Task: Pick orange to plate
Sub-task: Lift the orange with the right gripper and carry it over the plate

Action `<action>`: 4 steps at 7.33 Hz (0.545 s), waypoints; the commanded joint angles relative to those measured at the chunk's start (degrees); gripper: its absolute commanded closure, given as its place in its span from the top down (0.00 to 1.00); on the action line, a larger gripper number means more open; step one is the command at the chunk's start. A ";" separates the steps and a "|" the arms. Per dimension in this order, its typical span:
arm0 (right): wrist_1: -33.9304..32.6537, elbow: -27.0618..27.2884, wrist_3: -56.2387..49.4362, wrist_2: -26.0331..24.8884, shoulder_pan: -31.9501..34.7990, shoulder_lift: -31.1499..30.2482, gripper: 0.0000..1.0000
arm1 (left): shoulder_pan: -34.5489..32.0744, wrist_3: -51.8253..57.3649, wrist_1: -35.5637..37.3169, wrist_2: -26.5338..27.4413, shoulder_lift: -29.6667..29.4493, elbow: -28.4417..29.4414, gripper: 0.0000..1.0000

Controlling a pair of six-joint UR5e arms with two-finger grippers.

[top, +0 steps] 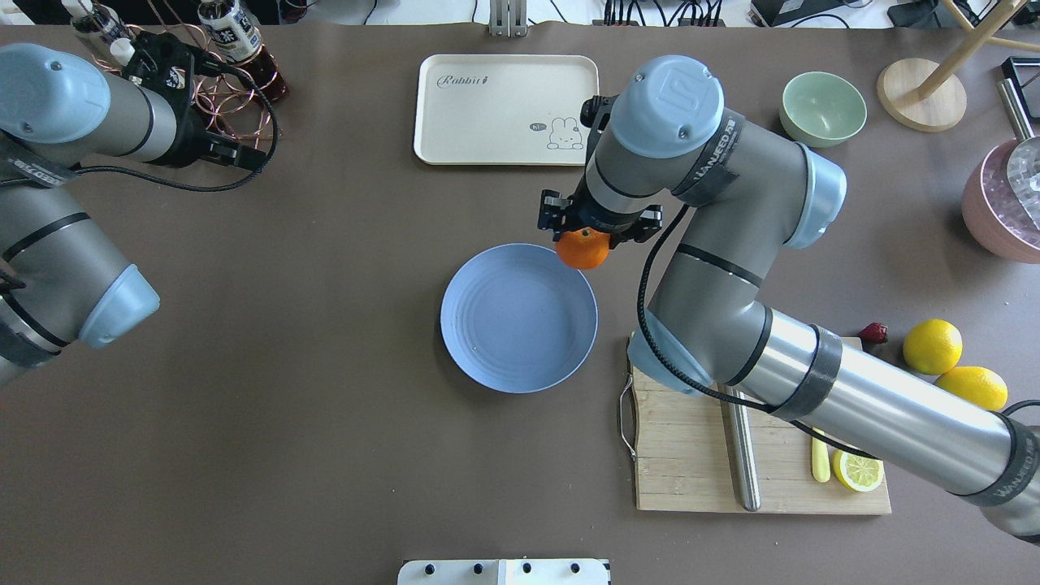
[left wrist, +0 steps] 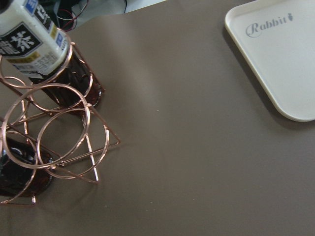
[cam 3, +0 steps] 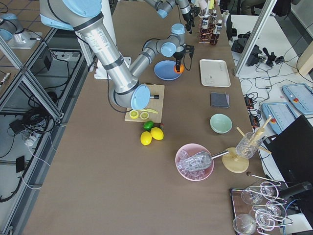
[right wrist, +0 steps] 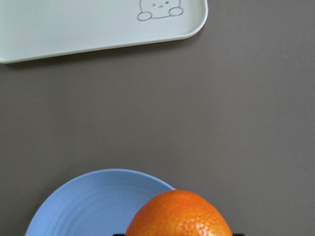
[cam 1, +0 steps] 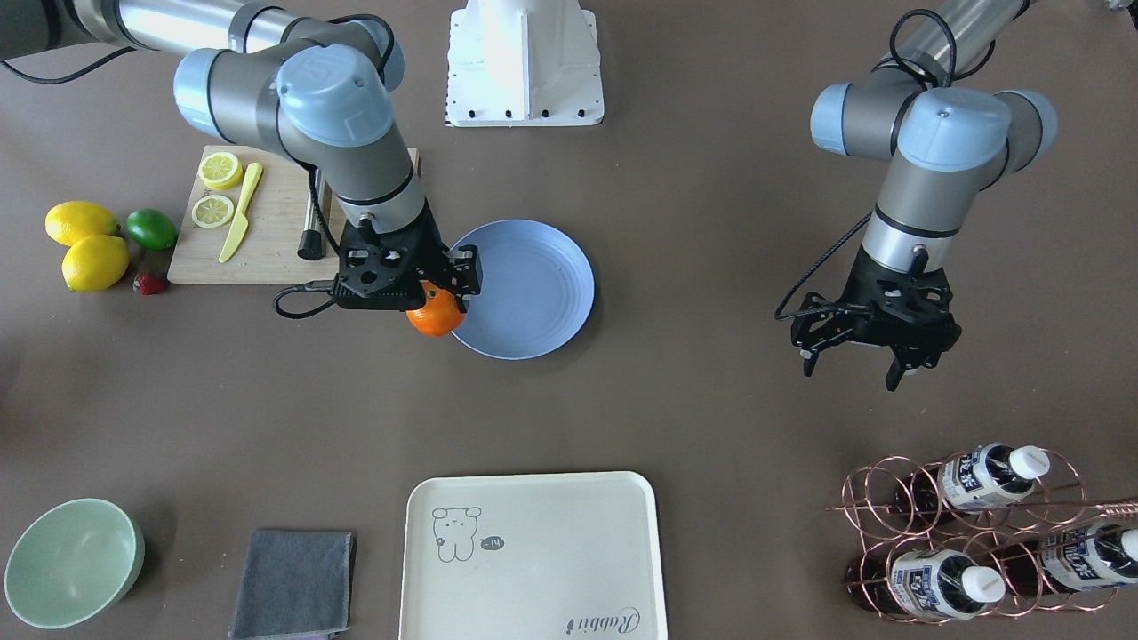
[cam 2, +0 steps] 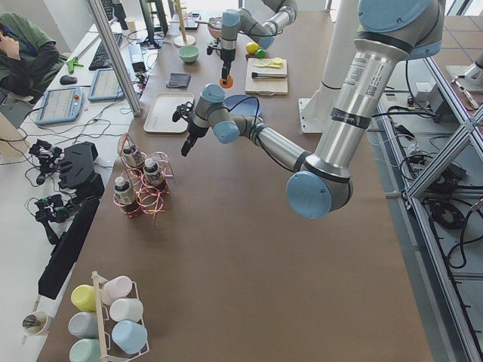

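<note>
The orange [cam 1: 436, 316] hangs well above the table, and my right gripper [cam 1: 433, 298] is shut on it. It sits over the near rim of the periwinkle-blue plate [cam 1: 533, 284], at the plate's edge rather than its middle. From overhead the orange [top: 582, 249] overlaps the far right rim of the plate [top: 512, 325]. The right wrist view shows the orange [right wrist: 179, 214] at the bottom edge with the plate [right wrist: 93, 201] below and to the left of it. My left gripper [cam 1: 851, 369] hovers open and holds nothing, far from the plate and close to the bottle rack.
A cream tray [cam 1: 533, 551] lies beyond the plate, with a grey cloth [cam 1: 293, 582] and pale-green bowl [cam 1: 71, 560] beside it. A cutting board [cam 1: 267, 240] with lemon slices and a knife, two lemons [cam 1: 84, 240] and a lime [cam 1: 151, 228] sit by the right arm. A copper bottle rack [cam 1: 978, 533] stands near the left gripper.
</note>
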 commanded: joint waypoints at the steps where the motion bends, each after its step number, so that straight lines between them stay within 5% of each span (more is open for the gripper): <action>1: -1.34 -1.09 0.50 -5.52 -6.09 2.44 0.00 | -2.17 0.80 0.77 -1.31 2.70 0.00 0.98; 4: -1.07 -5.47 0.24 -7.56 -8.39 4.28 0.00 | -5.33 0.81 1.04 -6.95 4.12 0.88 0.98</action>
